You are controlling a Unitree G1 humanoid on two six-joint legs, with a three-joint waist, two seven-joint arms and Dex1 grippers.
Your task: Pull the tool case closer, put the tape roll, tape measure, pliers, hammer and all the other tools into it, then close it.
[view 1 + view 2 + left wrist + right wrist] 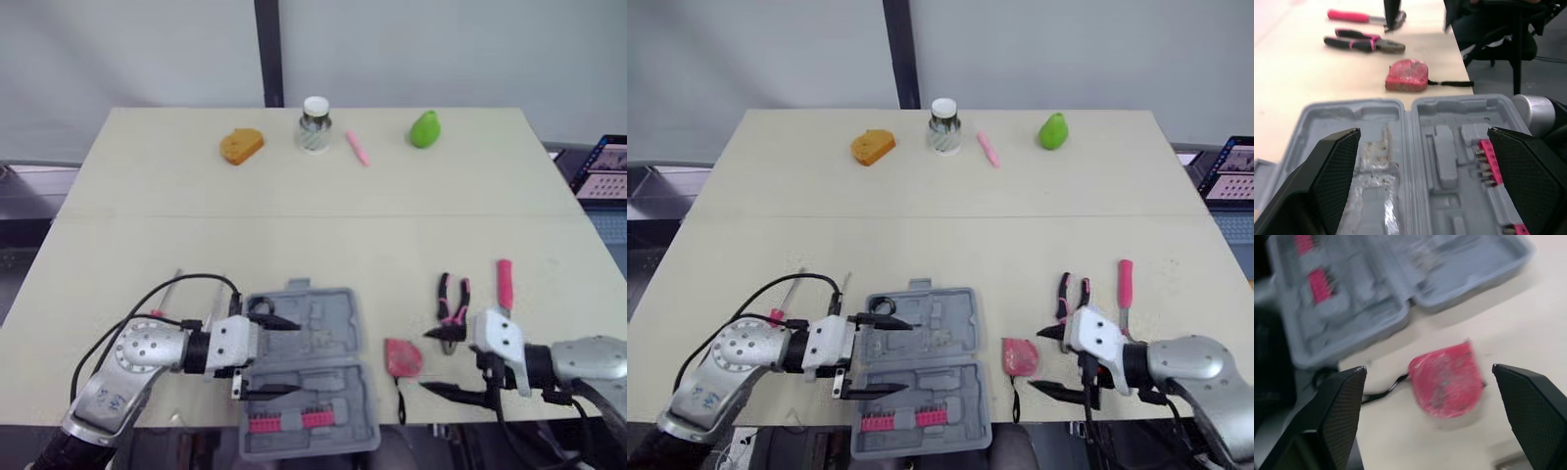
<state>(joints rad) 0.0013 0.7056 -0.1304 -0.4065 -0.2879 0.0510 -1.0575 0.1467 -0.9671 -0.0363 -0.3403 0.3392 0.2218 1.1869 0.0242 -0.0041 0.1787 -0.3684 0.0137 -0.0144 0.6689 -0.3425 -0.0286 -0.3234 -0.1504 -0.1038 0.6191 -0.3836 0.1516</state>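
Both gaping empty: left tool [293,357] is hovering over tool case [338,315], right tool [426,360] is framing tape measure [403,357], so descent and pinch are probably next.

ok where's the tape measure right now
The pink tape measure lies near the front edge of the table on the robot's right, between the open tool case and the open right hand, with the pliers just beyond it.

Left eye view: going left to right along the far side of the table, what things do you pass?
Orange block, white-lidded jar, pink stick, green pear-shaped object.
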